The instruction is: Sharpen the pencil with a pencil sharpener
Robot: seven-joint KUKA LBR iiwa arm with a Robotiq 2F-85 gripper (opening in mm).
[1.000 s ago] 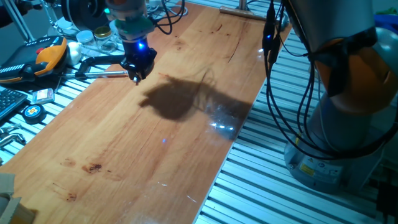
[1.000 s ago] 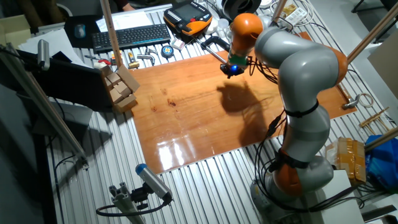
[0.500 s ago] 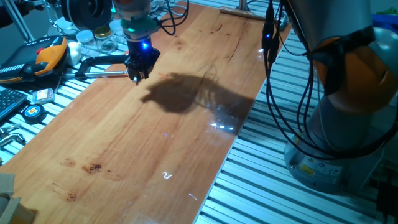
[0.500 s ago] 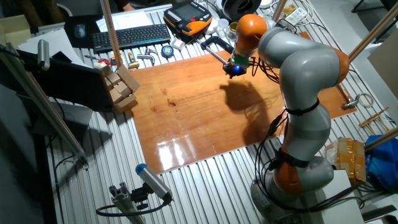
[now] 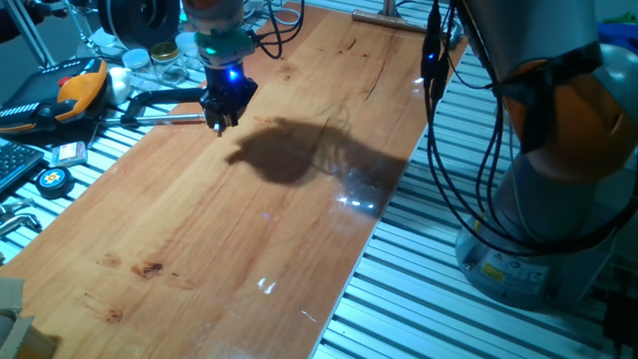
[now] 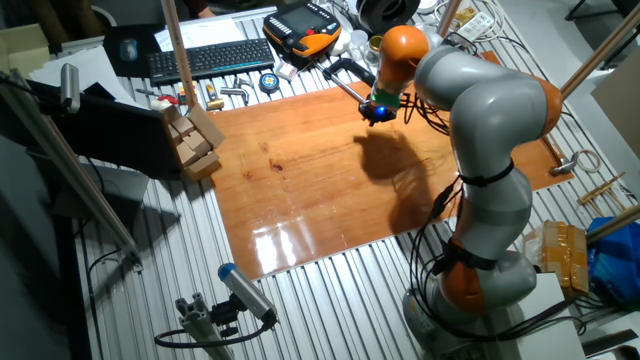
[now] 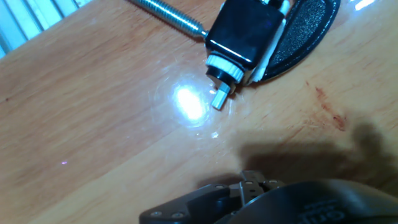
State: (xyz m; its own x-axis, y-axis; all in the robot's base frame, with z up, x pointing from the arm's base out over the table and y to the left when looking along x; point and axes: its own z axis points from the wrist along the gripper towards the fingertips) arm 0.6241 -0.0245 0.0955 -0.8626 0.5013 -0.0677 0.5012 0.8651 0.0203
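The pencil sharpener (image 7: pixel 244 32) fills the top of the hand view: a black boxy body with a white collar and a short stub, on a black rounded base, with a threaded rod running to the upper left. Its black clamp arm (image 5: pixel 162 97) lies at the board's far left edge and also shows in the other fixed view (image 6: pixel 340 70). My gripper (image 5: pixel 219 121) hovers just above the board right beside the sharpener, fingertips together, nothing seen between them. It also shows in the other fixed view (image 6: pixel 376 114) and at the bottom of the hand view (image 7: pixel 252 183). No pencil is in view.
The wooden board (image 5: pixel 249 239) covers part of the table. Beyond its left edge lie an orange-and-black tool (image 5: pixel 78 88), a large black spool (image 5: pixel 135 15), a tape measure (image 5: pixel 52 179), a keyboard (image 6: pixel 205 58) and a silver rod (image 5: pixel 164 119). Wooden blocks (image 6: pixel 192 140) stand by one corner.
Over the last second my gripper moved a little to the right, and has held still for the last half second.
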